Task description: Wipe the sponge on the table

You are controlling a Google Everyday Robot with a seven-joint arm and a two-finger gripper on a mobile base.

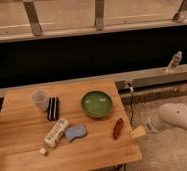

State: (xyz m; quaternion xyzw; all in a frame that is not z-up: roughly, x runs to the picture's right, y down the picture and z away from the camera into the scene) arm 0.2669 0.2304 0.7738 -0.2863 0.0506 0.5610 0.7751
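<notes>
The blue-grey sponge (pixel 76 132) lies flat on the light-brown wooden table (pixel 22 131), near its front middle. It rests just right of a white-labelled bottle lying on its side and below the green bowl (pixel 96 104). My white arm (pixel 177 117) comes in from the right, off the table's right edge. Its gripper (pixel 146 128) hangs beside the table's right front corner, well apart from the sponge, open with nothing in it. A tan tag (pixel 138 132) sits at its tip.
On the table stand a clear plastic cup (pixel 40 99) and a black ridged block (pixel 53 108) at left. A reddish-brown oblong item (pixel 118 128) lies near the right edge, and the lying bottle's white cap (pixel 43 151) near the front. A bottle (pixel 175 61) stands on the window ledge behind.
</notes>
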